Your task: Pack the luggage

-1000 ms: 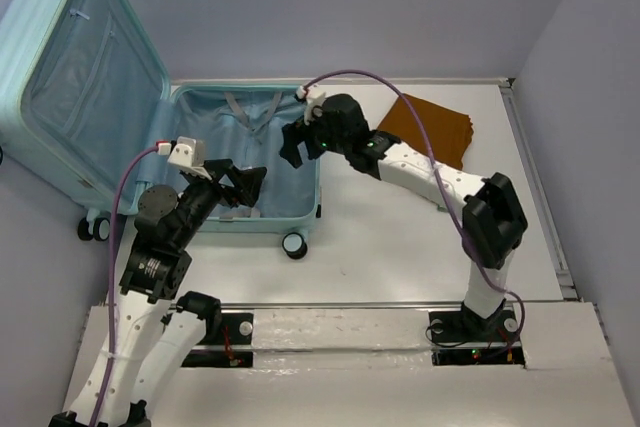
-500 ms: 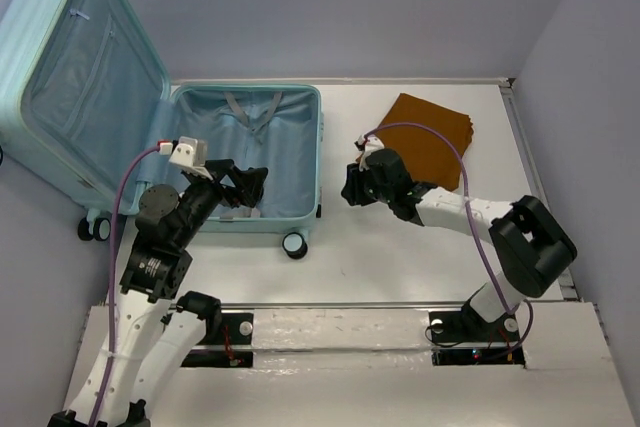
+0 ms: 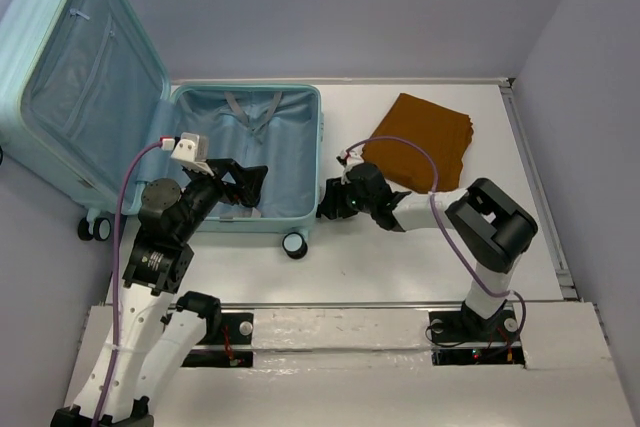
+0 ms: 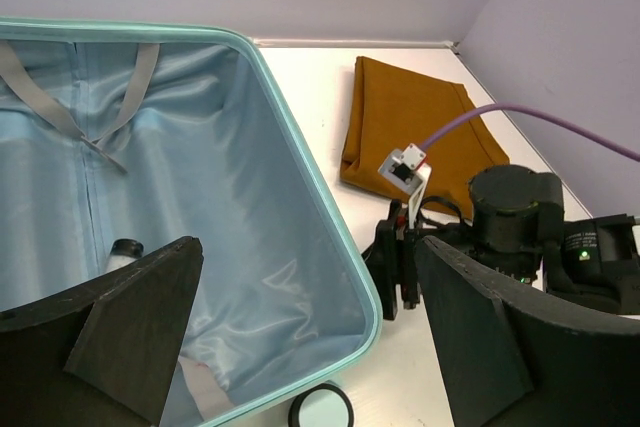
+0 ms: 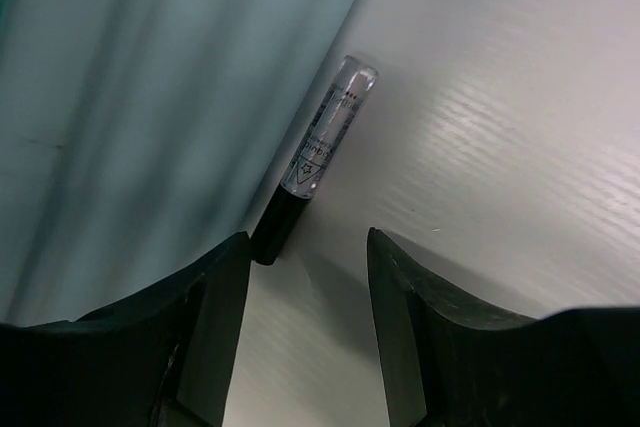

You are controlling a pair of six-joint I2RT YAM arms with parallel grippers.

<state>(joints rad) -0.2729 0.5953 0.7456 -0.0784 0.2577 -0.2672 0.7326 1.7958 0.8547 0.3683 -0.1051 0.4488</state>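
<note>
White table [image 3: 400,257], lavender walls [image 3: 400,7]: luggage [image 3: 288,162] open on table, cloth [image 3: 425,127] to its right, left claw [image 3: 252,190] spread empty over it, right claw [image 3: 325,201] spread at its right side, where only the wrist view shows a tube [image 5: 315,162].

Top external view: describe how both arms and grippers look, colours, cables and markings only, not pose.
Both arms share one build: white links, black cylindrical joint housings. A purple cable loops along the left arm and the right arm to a small white box at each wrist. The left gripper and right gripper have matte black, wedge-shaped fingers. No sleeves or readable markings show.
</note>
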